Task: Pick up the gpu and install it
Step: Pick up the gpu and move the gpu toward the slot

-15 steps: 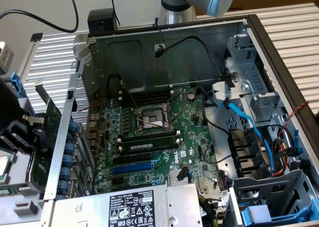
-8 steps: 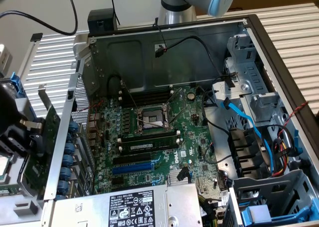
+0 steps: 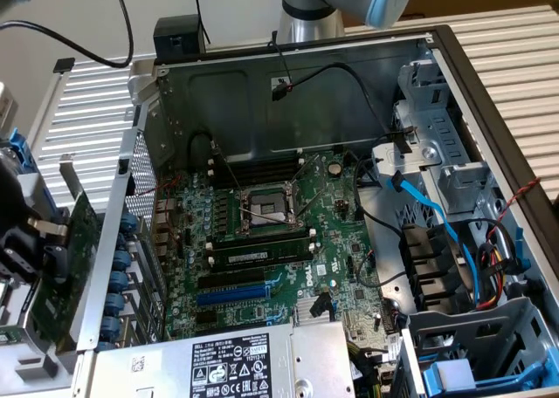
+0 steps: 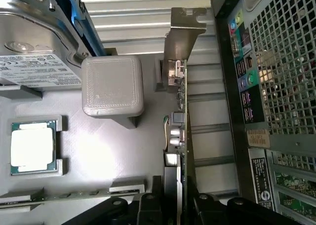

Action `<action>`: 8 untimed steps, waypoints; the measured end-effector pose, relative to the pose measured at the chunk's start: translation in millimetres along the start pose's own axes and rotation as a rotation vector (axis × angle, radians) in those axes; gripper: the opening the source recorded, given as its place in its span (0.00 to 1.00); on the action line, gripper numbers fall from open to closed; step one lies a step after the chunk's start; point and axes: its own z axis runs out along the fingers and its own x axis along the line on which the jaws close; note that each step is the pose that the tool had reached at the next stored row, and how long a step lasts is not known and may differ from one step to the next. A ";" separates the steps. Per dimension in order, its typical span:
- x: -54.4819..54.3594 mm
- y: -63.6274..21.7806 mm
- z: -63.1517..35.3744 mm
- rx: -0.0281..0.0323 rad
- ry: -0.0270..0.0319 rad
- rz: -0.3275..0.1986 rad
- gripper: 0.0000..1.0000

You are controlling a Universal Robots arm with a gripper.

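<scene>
Ext view: small green gpu card w/ silver end bracket (image 3: 83,241) sits just outside the open grey metal PC case (image 3: 253,92), jaws pinching it. Wrist view: jaws squeeze the gpu (image 4: 180,136) by its thin edge. Bracket could bump the case, then the card slips.
</scene>
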 end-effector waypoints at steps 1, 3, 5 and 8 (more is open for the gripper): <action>-0.7 -0.9 -4.1 0.0005 0.0037 0.001 0.29; -2.1 -2.3 -10.3 0.0010 0.0088 0.001 0.29; -3.2 -3.7 -14.8 0.0014 0.0120 0.002 0.29; -5.0 -4.9 -23.9 0.0019 0.0169 0.003 0.29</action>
